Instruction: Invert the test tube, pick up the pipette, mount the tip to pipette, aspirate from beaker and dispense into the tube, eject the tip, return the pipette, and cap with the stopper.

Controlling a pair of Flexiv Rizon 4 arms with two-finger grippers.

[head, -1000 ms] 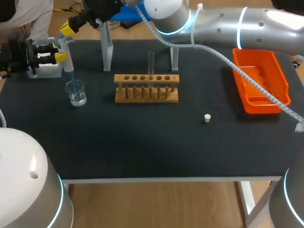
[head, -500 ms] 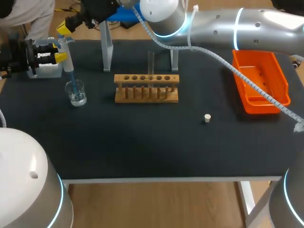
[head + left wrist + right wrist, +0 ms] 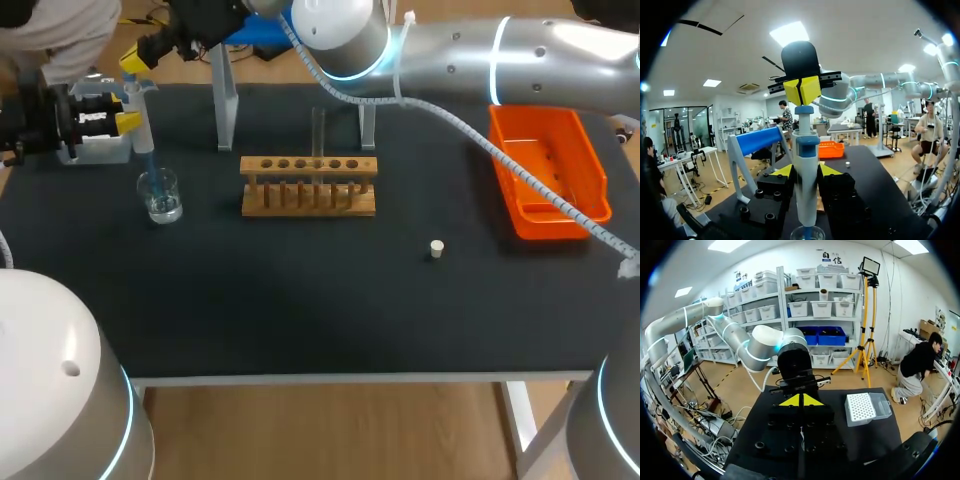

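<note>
The white pipette (image 3: pixel 143 130) stands upright with its blue tip dipped into the glass beaker (image 3: pixel 160 195) at the table's left. My left gripper (image 3: pixel 128 105) is shut on the pipette's body (image 3: pixel 806 190), one yellow tip on each side. My right arm reaches across from the right. Its gripper (image 3: pixel 135 62) is shut, and its yellow tips (image 3: pixel 802 90) sit on top of the pipette's plunger. A test tube (image 3: pixel 318 132) stands upright in the wooden rack (image 3: pixel 308 187). The small white stopper (image 3: pixel 436 248) lies on the mat to the right.
An orange bin (image 3: pixel 548 170) sits at the far right. The pipette stand (image 3: pixel 225 110), grey legs with a blue bar (image 3: pixel 760 140), is behind the rack. A tip box (image 3: pixel 867 407) lies beside the left gripper near the back left edge.
My right arm has shifted slightly to the left above the pipette. The left gripper, pipette and beaker have not moved.
</note>
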